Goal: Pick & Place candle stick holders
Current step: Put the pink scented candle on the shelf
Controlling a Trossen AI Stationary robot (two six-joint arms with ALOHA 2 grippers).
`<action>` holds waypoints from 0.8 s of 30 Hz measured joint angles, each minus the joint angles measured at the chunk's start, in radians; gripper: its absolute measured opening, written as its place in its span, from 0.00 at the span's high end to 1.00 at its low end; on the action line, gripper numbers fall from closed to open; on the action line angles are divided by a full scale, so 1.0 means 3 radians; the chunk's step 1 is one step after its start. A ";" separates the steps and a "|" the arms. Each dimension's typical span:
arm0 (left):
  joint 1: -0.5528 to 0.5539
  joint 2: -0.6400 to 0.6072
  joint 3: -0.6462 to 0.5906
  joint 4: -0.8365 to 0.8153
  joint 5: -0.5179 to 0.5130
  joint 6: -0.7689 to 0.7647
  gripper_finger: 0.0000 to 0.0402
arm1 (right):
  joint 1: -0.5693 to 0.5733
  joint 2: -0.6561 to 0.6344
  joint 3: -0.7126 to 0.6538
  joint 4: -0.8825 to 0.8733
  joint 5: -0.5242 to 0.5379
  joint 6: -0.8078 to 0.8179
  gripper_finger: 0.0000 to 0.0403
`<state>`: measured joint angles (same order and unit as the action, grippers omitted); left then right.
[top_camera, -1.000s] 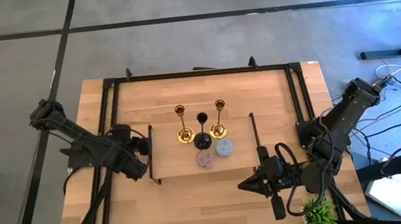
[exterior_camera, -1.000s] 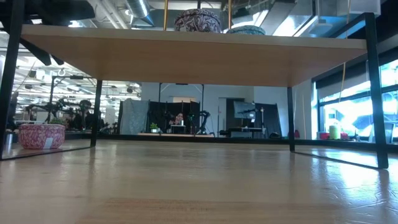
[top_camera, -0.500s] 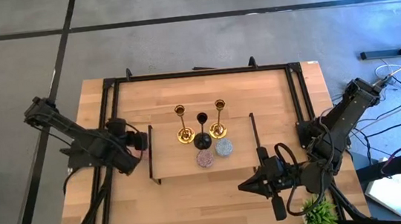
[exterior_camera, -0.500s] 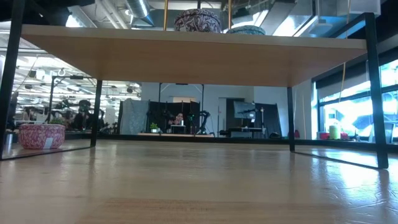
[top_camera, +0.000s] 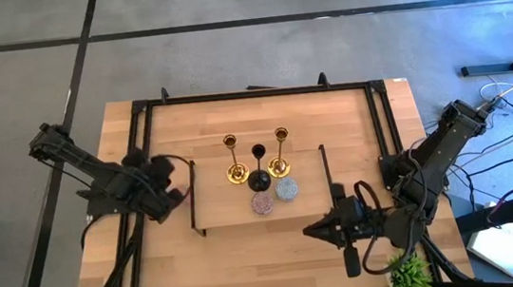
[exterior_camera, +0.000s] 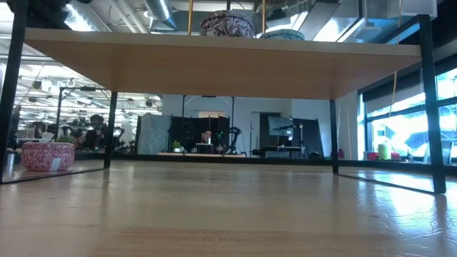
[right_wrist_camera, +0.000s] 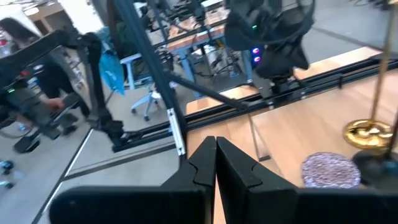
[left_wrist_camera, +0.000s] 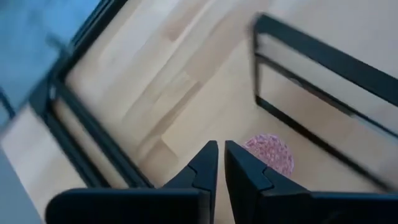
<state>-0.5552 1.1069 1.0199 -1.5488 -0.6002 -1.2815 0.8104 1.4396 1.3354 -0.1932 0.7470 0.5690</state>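
On the raised wooden board (top_camera: 225,209), two gold candle stick holders (top_camera: 233,160) flank a black one (top_camera: 259,169), with mauve (top_camera: 262,203) and pale blue (top_camera: 286,189) glittery rounds beside them. The pink round (left_wrist_camera: 268,152) sits on the table (top_camera: 250,259) under the left gripper (left_wrist_camera: 221,163), fingers closed and empty. The right gripper (right_wrist_camera: 215,155) waits at the board's right, fingers closed.

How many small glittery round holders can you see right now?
3. The mauve round and pale blue round sit on the raised board; the pink round sits on the table, beside the board's left end, below the left hand.
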 joint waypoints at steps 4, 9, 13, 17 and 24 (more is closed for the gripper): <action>0.0000 -0.0017 -0.0001 0.0194 0.0045 0.0825 0.98 | -0.0004 0.0000 0.0000 -0.0004 0.0240 0.0015 0.96; 0.0000 -0.0193 -0.0052 0.0593 0.0126 0.1374 0.99 | -0.0037 0.0000 0.0000 -0.0008 0.0460 0.0177 0.96; 0.0000 -0.0537 -0.0375 0.0989 0.0322 0.1602 1.00 | -0.0061 0.0000 0.0000 -0.0025 0.0477 0.0179 0.96; 0.0000 -0.0969 -0.0868 0.1358 0.0610 0.1707 1.00 | -0.0090 0.0000 -0.0001 -0.0033 0.0500 0.0186 0.96; -0.0001 -0.1427 -0.1255 0.1661 0.0959 0.2172 1.00 | -0.0152 0.0000 0.0000 -0.0056 0.0565 0.0251 0.96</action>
<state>-0.5556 0.6786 0.6434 -1.0504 -0.3124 -0.6300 0.7648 1.4396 1.3352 -0.2100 0.9164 0.6441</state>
